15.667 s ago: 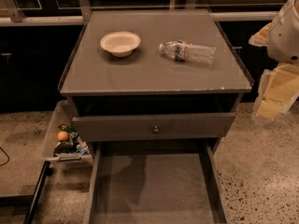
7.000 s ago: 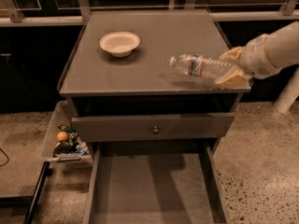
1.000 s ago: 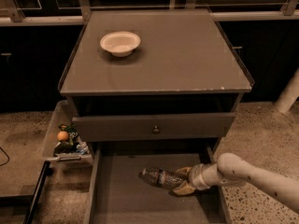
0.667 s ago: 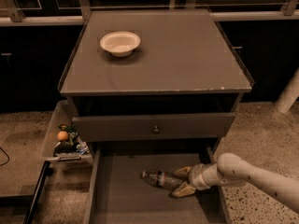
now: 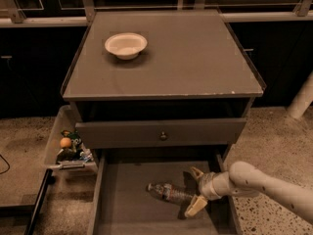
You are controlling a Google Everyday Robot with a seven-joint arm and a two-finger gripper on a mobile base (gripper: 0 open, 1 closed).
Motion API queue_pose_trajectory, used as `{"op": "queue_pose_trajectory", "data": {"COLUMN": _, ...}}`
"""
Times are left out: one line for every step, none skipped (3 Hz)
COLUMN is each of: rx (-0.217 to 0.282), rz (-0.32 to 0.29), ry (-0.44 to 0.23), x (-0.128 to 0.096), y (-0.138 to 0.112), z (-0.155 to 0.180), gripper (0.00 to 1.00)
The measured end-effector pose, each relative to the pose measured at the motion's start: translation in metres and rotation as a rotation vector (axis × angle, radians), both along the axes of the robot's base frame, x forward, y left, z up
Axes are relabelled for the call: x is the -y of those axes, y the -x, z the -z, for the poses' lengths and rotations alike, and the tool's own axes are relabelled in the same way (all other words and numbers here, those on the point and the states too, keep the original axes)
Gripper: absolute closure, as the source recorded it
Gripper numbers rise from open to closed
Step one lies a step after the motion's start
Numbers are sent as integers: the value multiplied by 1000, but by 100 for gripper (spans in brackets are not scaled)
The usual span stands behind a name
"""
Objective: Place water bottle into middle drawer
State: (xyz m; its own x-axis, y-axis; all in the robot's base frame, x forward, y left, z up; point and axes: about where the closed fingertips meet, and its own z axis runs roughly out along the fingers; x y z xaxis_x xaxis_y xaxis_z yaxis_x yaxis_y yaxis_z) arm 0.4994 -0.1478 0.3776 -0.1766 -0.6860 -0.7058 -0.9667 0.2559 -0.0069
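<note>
The water bottle point(image 5: 167, 192) lies on its side on the floor of the middle drawer point(image 5: 124, 214), which is pulled out at the bottom of the cabinet. Its cap end points left. My gripper point(image 5: 195, 190) reaches in from the right, low in the drawer at the bottle's right end. Its two tan fingers point(image 5: 196, 206) are spread wider than the bottle, one above and one below it. The bottle rests on the drawer floor.
A cream bowl point(image 5: 125, 44) sits on the cabinet top point(image 5: 195, 62). A drawer with a small round knob point(image 5: 163, 136) is partly pulled out above the middle drawer. A clear bin of toys point(image 5: 68, 148) stands at the left. A white post point(image 5: 301, 99) stands at the right.
Earlier the bottle lay on the cabinet top, then was carried down in my gripper. Over the last second it has settled on the drawer floor and the fingers have spread apart.
</note>
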Motion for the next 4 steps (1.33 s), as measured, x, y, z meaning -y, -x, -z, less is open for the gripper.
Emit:
{"op": "queue_pose_trajectory", "data": {"rx": 84, "rz": -7, "ry": 33, "x": 9, "y": 10, "z": -31, "gripper": 0}}
{"op": "queue_pose_trajectory", "data": {"rx": 194, "rz": -26, "ry": 108, "x": 22, "y": 27, "z": -77, "gripper": 0}}
{"op": "queue_pose_trajectory", "data": {"rx": 258, "rz": -39, "ry": 155, "x": 30, "y": 38, "z": -107, "gripper": 0}}
{"op": "queue_pose_trajectory", "data": {"rx": 314, "rz": -55, "ry": 187, "x": 35, "y": 44, "z": -133, "gripper": 0}}
